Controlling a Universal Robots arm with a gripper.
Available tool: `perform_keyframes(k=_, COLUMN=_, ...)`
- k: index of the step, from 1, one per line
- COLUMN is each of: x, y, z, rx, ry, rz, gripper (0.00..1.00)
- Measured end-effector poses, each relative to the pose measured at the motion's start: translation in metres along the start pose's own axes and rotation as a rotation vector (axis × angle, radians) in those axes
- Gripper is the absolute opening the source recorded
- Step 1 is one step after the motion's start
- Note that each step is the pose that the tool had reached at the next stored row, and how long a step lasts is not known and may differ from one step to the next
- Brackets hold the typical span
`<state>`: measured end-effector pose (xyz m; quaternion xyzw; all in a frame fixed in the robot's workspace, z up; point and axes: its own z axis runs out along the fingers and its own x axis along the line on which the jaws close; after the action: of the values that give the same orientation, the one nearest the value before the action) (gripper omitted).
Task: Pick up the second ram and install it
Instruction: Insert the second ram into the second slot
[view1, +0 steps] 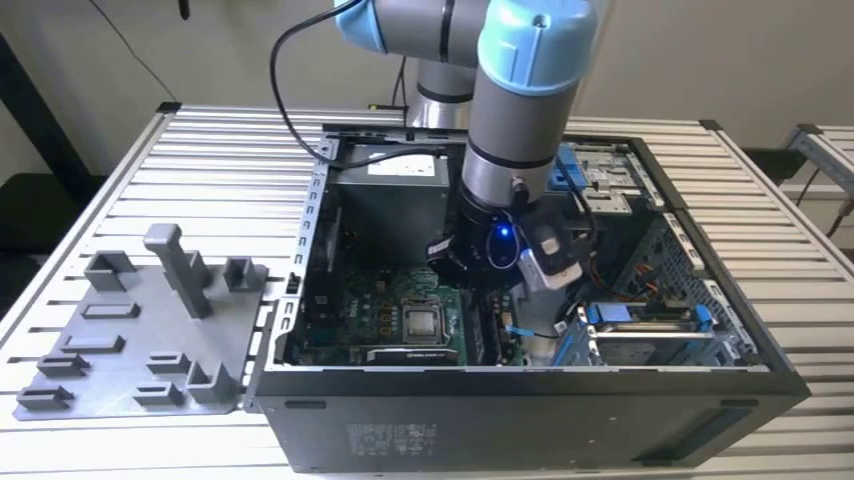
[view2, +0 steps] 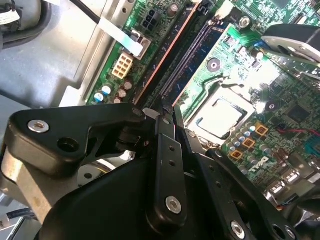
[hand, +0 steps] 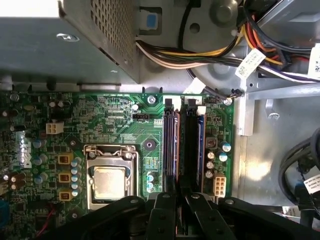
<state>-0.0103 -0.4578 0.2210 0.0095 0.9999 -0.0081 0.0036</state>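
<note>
My gripper (view2: 167, 109) is low inside the open computer case (view1: 534, 368), over the memory slots beside the processor socket (hand: 109, 180). Its two black fingers (hand: 162, 215) are pressed close together. In both wrist views a thin dark stick, the second ram (view2: 190, 61) (hand: 191, 150), runs on edge straight out from the fingertips along a slot. It stands parallel to another stick with a coppery edge (hand: 173, 150) in the neighbouring slot. In the exterior view the arm's wrist (view1: 501, 235) covers the fingers.
A grey plastic holder tray (view1: 134, 340) with upright blocks lies on the slatted table at the exterior view's left of the case. Inside the case are a metal power supply box (hand: 65, 35), a bundle of coloured cables (hand: 200, 55) and a blue drive bay (view1: 641, 315).
</note>
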Motion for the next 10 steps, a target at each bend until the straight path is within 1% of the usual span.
perform_keyframes(k=4, x=0.0, y=-0.0006, z=0.0039, rx=-0.0029, ry=0.0002, rz=0.0, gripper=0.14)
perform_keyframes(k=10, x=-0.0001, y=-0.0008, z=0.0048, rx=-0.0035, ry=0.0001, rz=0.002, gripper=0.14)
